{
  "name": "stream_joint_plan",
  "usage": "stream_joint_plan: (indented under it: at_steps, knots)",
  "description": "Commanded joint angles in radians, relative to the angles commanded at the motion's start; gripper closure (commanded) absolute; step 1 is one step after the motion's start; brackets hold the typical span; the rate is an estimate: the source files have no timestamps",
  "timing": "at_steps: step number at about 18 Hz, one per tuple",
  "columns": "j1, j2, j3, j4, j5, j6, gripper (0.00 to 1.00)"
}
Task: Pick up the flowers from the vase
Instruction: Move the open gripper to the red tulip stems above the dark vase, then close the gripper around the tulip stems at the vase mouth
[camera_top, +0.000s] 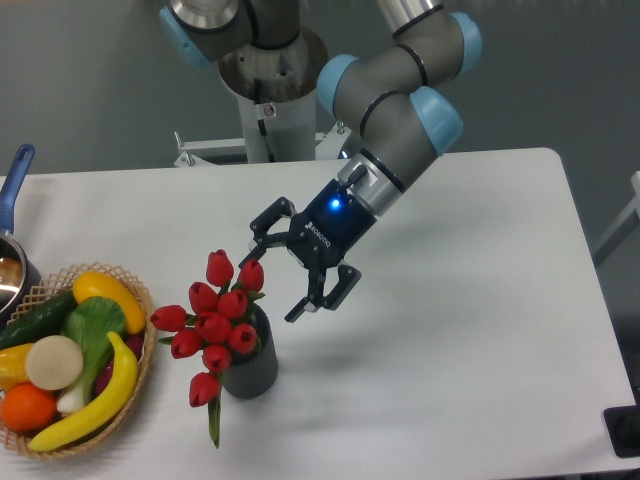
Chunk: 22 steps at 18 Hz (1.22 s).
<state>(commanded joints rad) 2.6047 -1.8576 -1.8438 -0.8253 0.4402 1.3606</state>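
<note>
A: How far along does the task look?

B: Barely begun. On the table (470, 330) the flowers (215, 325) sit in the vase (250, 368), near the lower-left, at about three o'clock from the fruit basket (142, 372). The lift is not yet done.

A: And the tool (275, 270)?

B: It hangs at roughly two o'clock from the bunch, fingers spread wide and holding nothing. One fingertip (254, 240) lies close to the top bud; whether it touches cannot be told.
</note>
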Motion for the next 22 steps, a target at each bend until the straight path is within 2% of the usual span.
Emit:
stream_joint_plan:
  at_steps: [4, 8, 20, 22]
  knots:
    - [-0.009, -0.023, 0.012, 0.023, 0.0, 0.0, 0.0]
    - [-0.041, -0.077, 0.051, 0.037, 0.005, 0.0, 0.0]
    - [-0.066, -0.106, 0.074, 0.038, 0.002, -0.002, 0.0]
    - [-0.066, -0.106, 0.075, 0.038, 0.002, 0.0, 0.07]
